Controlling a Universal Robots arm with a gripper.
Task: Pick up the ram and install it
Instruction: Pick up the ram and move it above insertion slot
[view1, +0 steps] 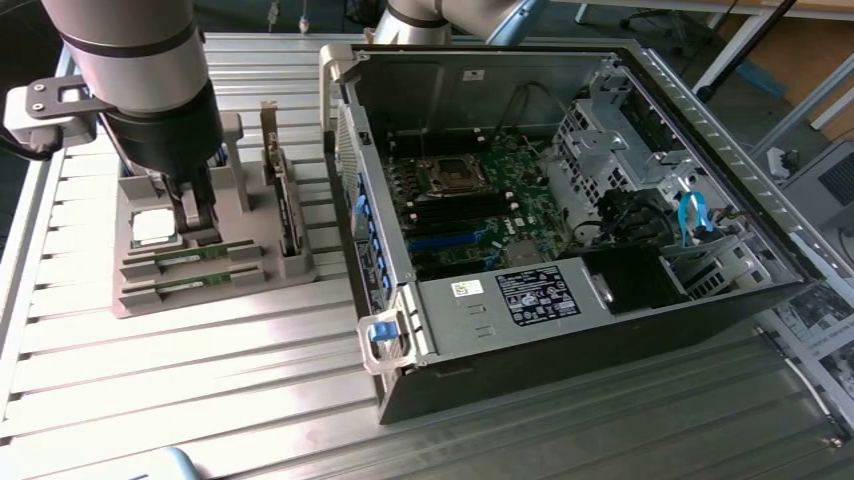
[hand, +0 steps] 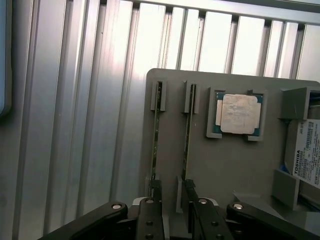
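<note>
Two thin green ram sticks stand on edge in the slots of a grey holder: one ram and its twin. In the exterior view they lie as the ram and its twin at the front of the holder. My gripper hangs just above one end of the two sticks, open, with a black finger over each stick and nothing held. From outside, the gripper points straight down at the holder.
The holder also carries a square silver processor, a hard drive and an upright expansion card. An open computer case with its motherboard lies to the exterior view's right on the ribbed metal table.
</note>
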